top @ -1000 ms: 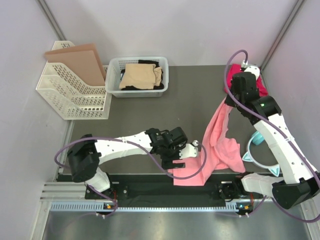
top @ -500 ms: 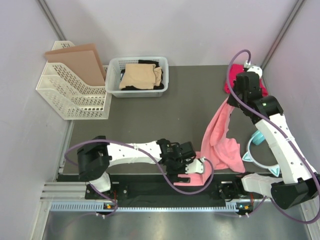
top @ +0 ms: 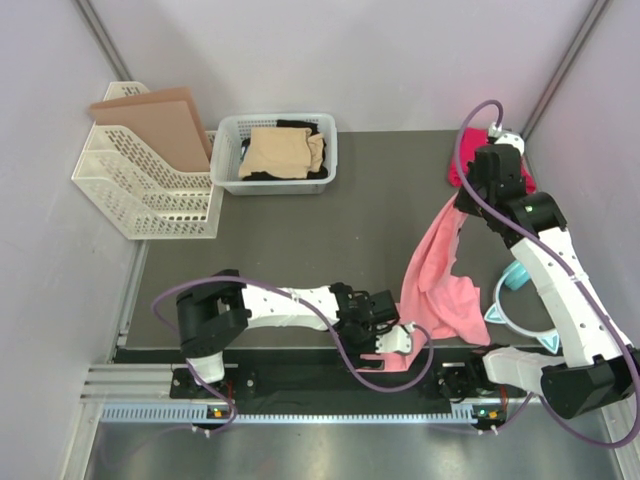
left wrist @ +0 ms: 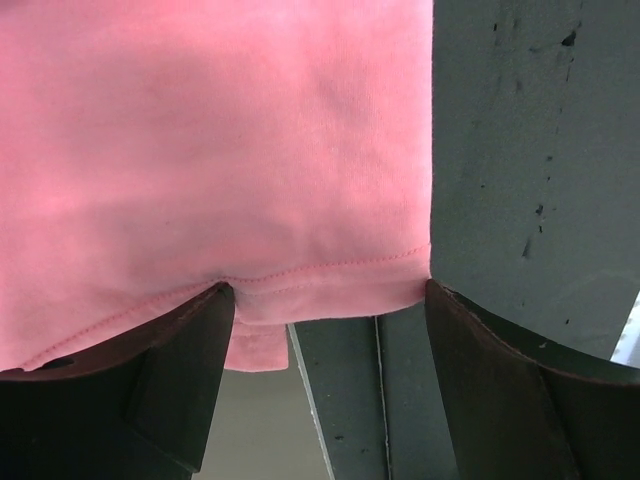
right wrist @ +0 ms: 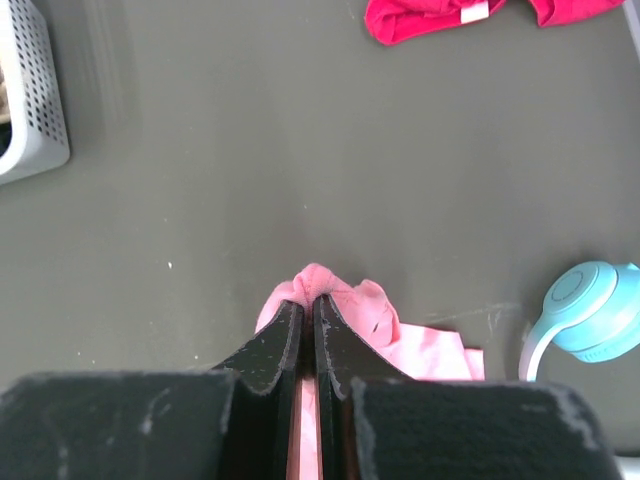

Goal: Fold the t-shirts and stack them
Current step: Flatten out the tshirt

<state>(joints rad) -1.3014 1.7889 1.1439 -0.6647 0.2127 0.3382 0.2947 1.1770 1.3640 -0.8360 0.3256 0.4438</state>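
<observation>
The salmon pink t-shirt hangs from my right gripper, which is shut on a bunched fold of it and holds it up off the table; its lower part drapes to the near edge. The right wrist view shows the pink cloth pinched between the shut fingers of that gripper. My left gripper is open at the shirt's near hem by the table edge; the hem lies between its spread jaws. The magenta-red t-shirt lies crumpled at the far right.
A white basket at the back holds a tan shirt over a black one. A white file rack with a brown folder stands far left. The teal cat-ear headband lies by the right arm.
My left gripper has moved right and toward the near edge, to the pink shirt's hem. My right gripper has stayed raised, still holding the shirt.
</observation>
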